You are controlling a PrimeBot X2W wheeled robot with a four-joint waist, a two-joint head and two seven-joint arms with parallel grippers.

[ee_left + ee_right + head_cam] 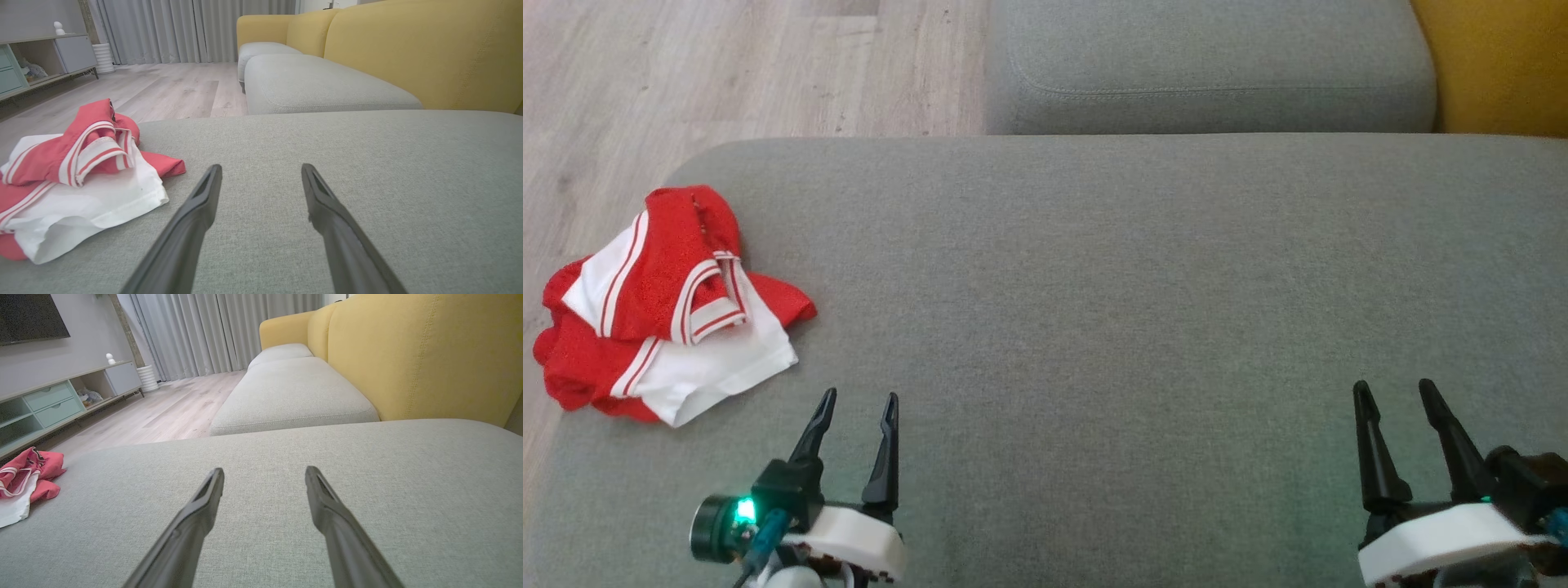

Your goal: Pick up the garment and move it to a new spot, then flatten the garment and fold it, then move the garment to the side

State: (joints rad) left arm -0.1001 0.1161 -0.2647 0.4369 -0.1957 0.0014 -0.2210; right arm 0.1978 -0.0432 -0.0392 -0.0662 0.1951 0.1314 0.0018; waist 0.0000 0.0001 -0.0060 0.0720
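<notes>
Pickup step not yet begun: red/white garment (662, 310) lies crumpled at left edge of grey cushion (1135, 286), L gripper (859, 398) & R gripper (1392, 384) both spread, empty; next, L should prob reach left & pinch cloth
</notes>
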